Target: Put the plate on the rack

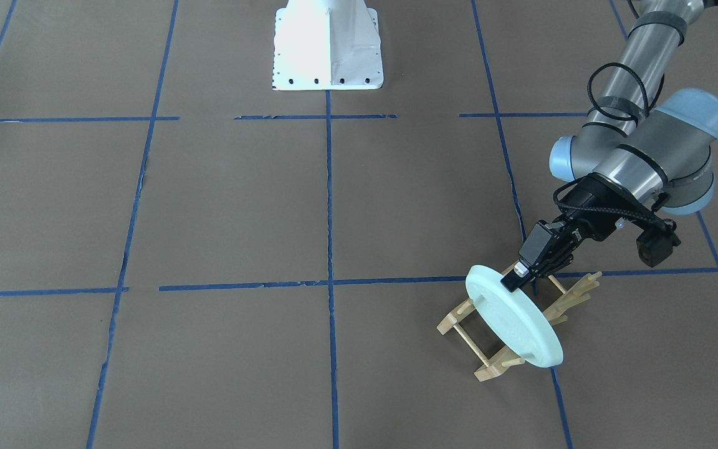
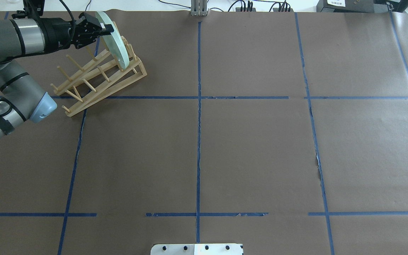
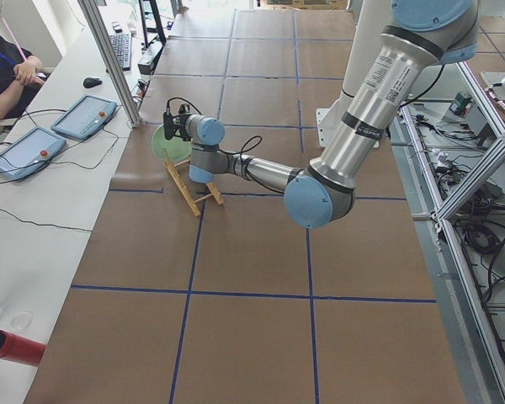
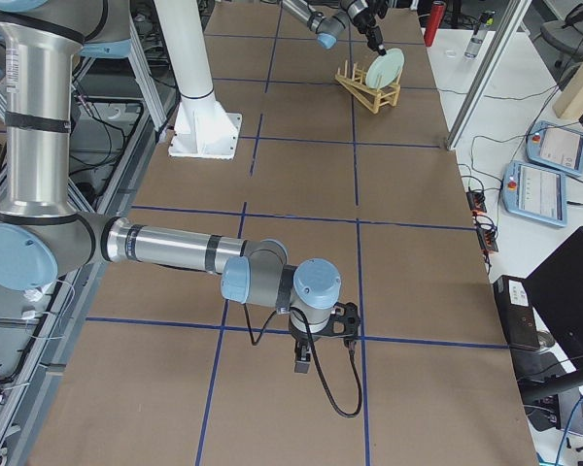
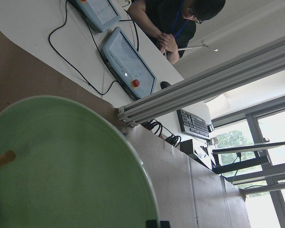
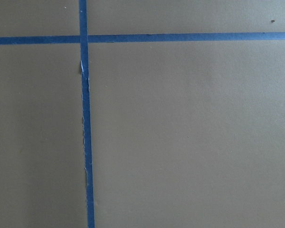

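The pale mint-green plate (image 1: 516, 325) stands on edge, tilted, between the pegs of the light wooden rack (image 1: 490, 365) at the table's far left. My left gripper (image 1: 523, 276) is shut on the plate's upper rim. The overhead view shows the plate (image 2: 118, 47), the rack (image 2: 97, 79) and the left gripper (image 2: 105, 28). In the left wrist view the plate (image 5: 71, 175) fills the lower left, with a peg (image 5: 2, 160) in front of it. My right gripper (image 4: 303, 361) hangs low over the brown table, far from the rack; I cannot tell whether it is open or shut.
The white robot base (image 1: 328, 47) stands at the table's near middle. Blue tape lines (image 6: 85, 118) cross the brown paper. An operator (image 3: 4, 71) sits past the far edge by two teach pendants (image 3: 84, 115). An aluminium post (image 3: 114, 63) stands close to the rack.
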Controlling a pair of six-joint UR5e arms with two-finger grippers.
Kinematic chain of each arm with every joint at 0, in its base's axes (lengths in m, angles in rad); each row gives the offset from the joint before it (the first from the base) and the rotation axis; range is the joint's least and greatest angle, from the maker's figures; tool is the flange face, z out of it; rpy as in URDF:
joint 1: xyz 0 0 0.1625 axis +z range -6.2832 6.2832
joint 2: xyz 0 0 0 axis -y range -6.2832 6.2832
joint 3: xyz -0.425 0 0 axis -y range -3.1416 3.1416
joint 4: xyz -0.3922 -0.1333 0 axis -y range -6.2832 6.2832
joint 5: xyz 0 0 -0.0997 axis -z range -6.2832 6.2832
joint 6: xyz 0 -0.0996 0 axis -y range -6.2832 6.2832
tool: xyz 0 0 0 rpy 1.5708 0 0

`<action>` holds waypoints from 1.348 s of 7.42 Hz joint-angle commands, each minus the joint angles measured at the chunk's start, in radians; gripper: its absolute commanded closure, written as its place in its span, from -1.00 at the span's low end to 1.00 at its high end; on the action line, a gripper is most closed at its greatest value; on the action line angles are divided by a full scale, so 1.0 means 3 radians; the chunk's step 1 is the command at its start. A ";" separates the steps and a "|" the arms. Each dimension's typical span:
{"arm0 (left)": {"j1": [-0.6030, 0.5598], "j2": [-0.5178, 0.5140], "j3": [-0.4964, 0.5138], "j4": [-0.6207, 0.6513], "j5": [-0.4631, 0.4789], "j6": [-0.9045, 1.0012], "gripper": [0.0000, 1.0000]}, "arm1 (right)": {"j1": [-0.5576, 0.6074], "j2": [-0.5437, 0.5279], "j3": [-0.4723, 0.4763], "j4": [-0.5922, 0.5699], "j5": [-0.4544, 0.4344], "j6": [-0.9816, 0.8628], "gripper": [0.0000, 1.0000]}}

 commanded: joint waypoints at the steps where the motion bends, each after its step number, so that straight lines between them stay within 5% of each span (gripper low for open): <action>1: -0.0003 0.0002 -0.0024 0.0015 -0.0005 -0.0030 -1.00 | -0.0001 0.0000 0.0005 0.0000 0.0000 0.0000 -1.00; 4: -0.0044 0.0037 -0.0126 0.0035 -0.0137 -0.0031 -1.00 | 0.0004 0.0000 0.0000 0.0000 0.0000 0.0000 -1.00; 6: -0.0262 0.0460 -0.0320 0.0208 -0.0982 0.0101 -1.00 | -0.0001 0.0000 0.0000 0.0000 0.0000 0.0000 -1.00; 7: -0.0431 0.0720 -0.0417 0.0437 -0.1255 0.0522 -1.00 | -0.0001 0.0000 0.0005 0.0000 0.0000 0.0000 -1.00; 10: -0.0773 0.1330 -0.0494 0.1631 -0.1263 0.2696 -1.00 | 0.0004 0.0000 0.0000 0.0000 0.0000 0.0000 -1.00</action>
